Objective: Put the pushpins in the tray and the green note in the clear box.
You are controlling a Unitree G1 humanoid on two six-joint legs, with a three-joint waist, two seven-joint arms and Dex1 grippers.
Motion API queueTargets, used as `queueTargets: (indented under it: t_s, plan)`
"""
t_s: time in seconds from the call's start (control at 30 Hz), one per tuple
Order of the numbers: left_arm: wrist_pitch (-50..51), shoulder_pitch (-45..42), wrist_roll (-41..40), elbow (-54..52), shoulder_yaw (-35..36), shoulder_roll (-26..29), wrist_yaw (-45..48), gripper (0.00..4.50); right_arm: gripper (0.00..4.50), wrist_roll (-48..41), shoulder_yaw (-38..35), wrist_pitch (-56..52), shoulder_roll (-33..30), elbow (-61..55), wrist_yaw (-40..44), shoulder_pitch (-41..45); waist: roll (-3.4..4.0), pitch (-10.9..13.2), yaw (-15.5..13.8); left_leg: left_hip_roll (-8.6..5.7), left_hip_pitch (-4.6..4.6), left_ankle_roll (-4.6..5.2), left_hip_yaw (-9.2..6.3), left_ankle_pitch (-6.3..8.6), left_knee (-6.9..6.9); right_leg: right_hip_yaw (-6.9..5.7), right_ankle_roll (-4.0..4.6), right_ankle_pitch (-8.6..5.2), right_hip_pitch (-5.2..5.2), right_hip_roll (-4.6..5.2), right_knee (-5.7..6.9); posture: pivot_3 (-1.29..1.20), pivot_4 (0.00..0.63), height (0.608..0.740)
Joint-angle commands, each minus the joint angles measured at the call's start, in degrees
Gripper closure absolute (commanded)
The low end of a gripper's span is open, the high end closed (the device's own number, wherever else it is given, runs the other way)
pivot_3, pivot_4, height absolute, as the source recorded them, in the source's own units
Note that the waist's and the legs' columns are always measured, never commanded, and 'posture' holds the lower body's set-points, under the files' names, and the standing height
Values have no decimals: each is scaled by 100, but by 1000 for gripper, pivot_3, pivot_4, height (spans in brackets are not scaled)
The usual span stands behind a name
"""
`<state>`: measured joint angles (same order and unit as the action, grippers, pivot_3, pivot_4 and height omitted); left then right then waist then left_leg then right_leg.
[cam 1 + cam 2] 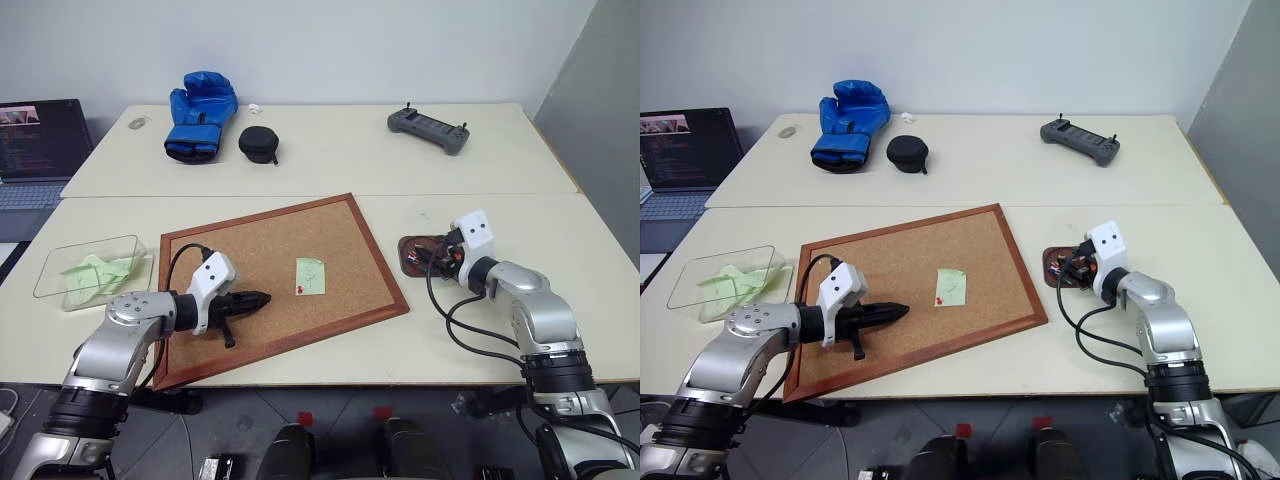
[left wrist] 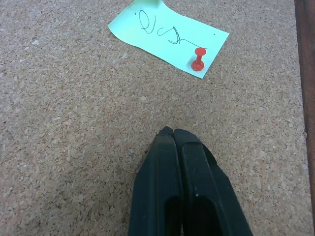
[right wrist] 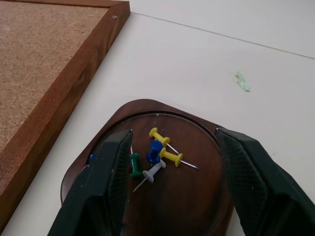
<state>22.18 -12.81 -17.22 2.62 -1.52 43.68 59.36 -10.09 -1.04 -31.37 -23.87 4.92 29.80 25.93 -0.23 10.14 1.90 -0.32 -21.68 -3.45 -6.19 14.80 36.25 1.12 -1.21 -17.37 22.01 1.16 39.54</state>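
A green note (image 2: 167, 32) lies on the cork board (image 1: 260, 245), held at one corner by a red pushpin (image 2: 199, 58). My left gripper (image 1: 262, 299) is shut and empty, low over the cork a short way left of the note. The dark wooden tray (image 3: 197, 196) sits right of the board with several pushpins (image 3: 160, 152) in it: yellow, blue, green and white. My right gripper (image 3: 173, 132) hangs open just over the tray, one finger on each side of the pins. The clear box (image 1: 45, 280) stands left of the board with green slips (image 1: 95, 275) inside.
On the far table lie a blue boxing glove (image 1: 203, 112), a small black case (image 1: 259, 143) and a grey controller (image 1: 428, 129). A laptop (image 1: 35, 150) stands at the far left. A seam divides the two tables behind the board.
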Motion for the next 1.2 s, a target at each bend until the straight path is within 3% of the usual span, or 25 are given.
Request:
queueTargets:
  t_s: [0.03, 0.63, 1.03, 1.2]
  plan:
    - [142, 136, 227, 189, -234, -6, -25, 4500, 1644, 27, -41, -18, -96, -104, -16, 6, 0, 0, 0, 0, 0, 0, 0, 0, 0, 0, 0, 0, 0, 0, 0, 0, 150, 740]
    - [107, 57, 246, 279, -261, -24, -30, 4500, 1644, 41, -85, -135, -131, -106, -43, 18, 0, 0, -3, 0, 0, 1, -1, 0, 0, -1, 0, 0, -1, 1, 0, 0, 150, 740]
    - [61, 45, 255, 332, -264, -34, -25, 4500, 1644, -908, -847, -404, 199, -383, -93, 217, 2, -1, -4, 0, 1, 2, -3, -1, 0, -1, 0, 0, -3, 1, 1, 0, 150, 740]
    - [29, 15, 266, 378, -271, -36, -13, 4500, 1644, -962, -849, -247, 132, -375, -5, 406, 4, -2, -3, 0, 2, 5, -1, -3, 0, 0, 0, 0, -3, 1, 2, 0, 150, 740]
